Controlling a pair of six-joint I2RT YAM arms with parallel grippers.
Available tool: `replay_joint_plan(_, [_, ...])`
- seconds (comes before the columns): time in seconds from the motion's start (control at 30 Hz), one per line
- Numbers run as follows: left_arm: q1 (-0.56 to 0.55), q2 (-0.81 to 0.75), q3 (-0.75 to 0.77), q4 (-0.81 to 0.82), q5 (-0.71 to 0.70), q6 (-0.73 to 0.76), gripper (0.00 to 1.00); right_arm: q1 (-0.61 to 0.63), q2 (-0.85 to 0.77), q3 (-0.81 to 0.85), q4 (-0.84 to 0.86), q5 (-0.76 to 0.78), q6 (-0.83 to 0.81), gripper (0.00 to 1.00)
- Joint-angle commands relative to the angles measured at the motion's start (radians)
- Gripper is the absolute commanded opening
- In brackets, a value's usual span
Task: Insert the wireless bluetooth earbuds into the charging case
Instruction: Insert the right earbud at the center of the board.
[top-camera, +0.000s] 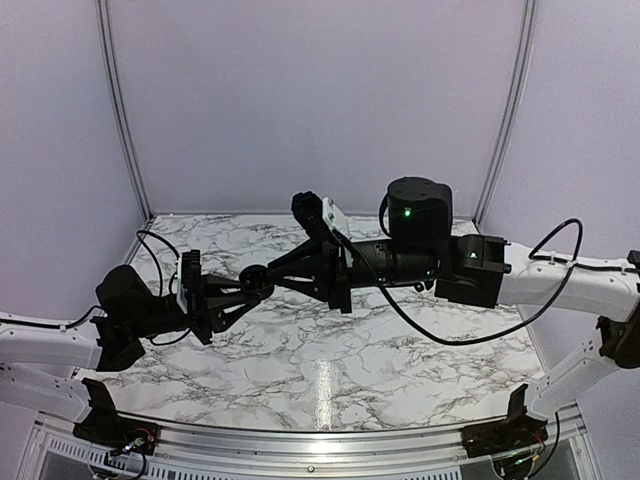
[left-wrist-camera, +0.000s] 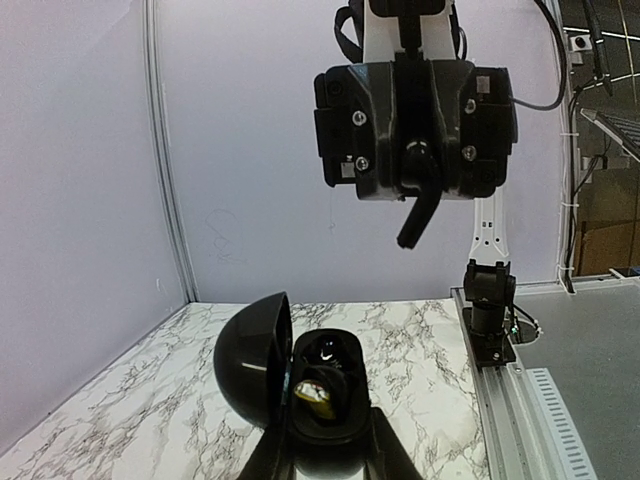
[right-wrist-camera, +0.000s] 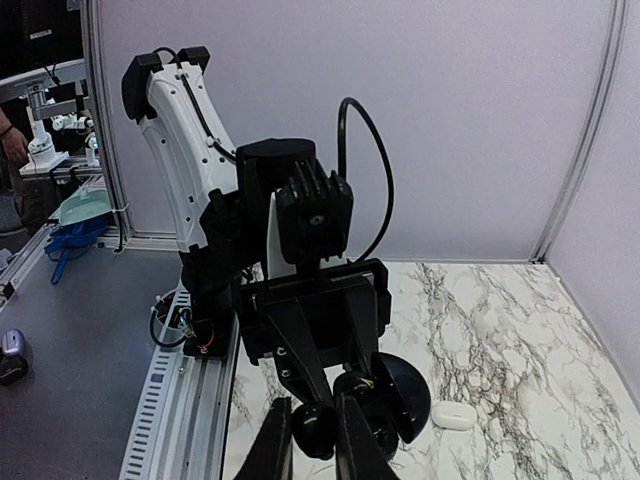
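The left gripper (left-wrist-camera: 328, 440) clamps the open charging case (left-wrist-camera: 322, 375) between its jaws, presenting its interior to the right gripper (right-wrist-camera: 313, 425) ahead (jaw state indeterminate).

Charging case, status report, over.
Left gripper, jaws shut on open black charging case, held above table. Right gripper at the case, jaws unclear. Case contents unclear. White oval object on table, clear of both.

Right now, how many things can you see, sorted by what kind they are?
2 robot tools: left tool and right tool
1 black charging case, open, held in the left tool
1 white oval thing, lying on the table
Total: 4
Earbuds are too small to count here.
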Motion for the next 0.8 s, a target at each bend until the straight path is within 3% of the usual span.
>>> replay_joint_plan(0.0, [-0.003,-0.006,0.021,0.057,-0.023,-0.017,0.0,0.01,0.016,0.034,0.056,-0.002,-0.001,0.07])
replay_joint_plan(0.77, [-0.025,-0.012,0.013,0.079,-0.062,-0.015,0.0,0.013,0.088,0.032,0.136,0.095,0.044,0.07])
